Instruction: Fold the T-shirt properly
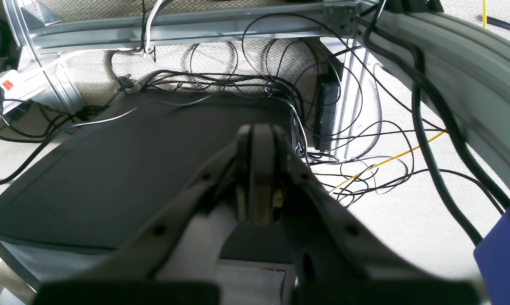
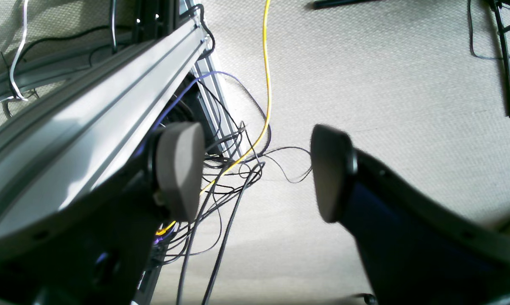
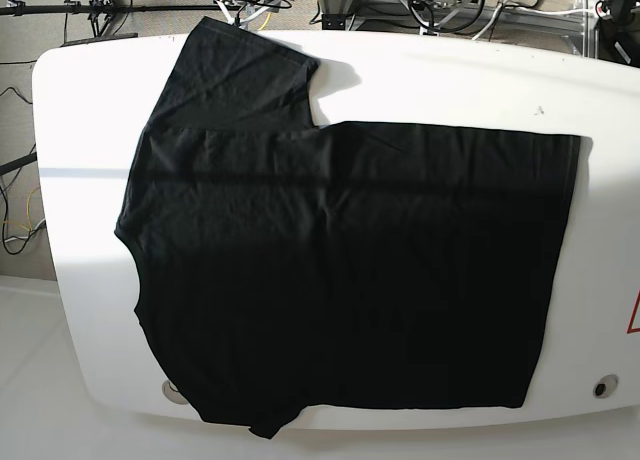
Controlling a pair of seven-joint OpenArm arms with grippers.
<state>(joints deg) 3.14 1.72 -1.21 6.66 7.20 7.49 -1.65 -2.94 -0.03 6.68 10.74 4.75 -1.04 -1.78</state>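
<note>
The T-shirt (image 3: 340, 270) lies spread flat on the white table (image 3: 450, 80) in the base view, plain black side up. Its neck end is at the left and its straight hem at the right. One sleeve points to the far left corner; the other reaches the near edge. Parts of both arms show at the far edge of the base view. In the left wrist view my left gripper (image 1: 259, 133) is shut on nothing, above a floor with cables. In the right wrist view my right gripper (image 2: 255, 169) stands open and empty over carpet, its grey pads (image 2: 180, 169) wide apart.
Aluminium frame rails (image 1: 195, 25) and tangled black cables (image 1: 356, 169) lie under the left gripper, beside a flat black panel (image 1: 110, 169) and a white power strip (image 1: 13, 84). A frame rail (image 2: 89, 114) and a yellow cable (image 2: 265, 76) run by the right gripper.
</note>
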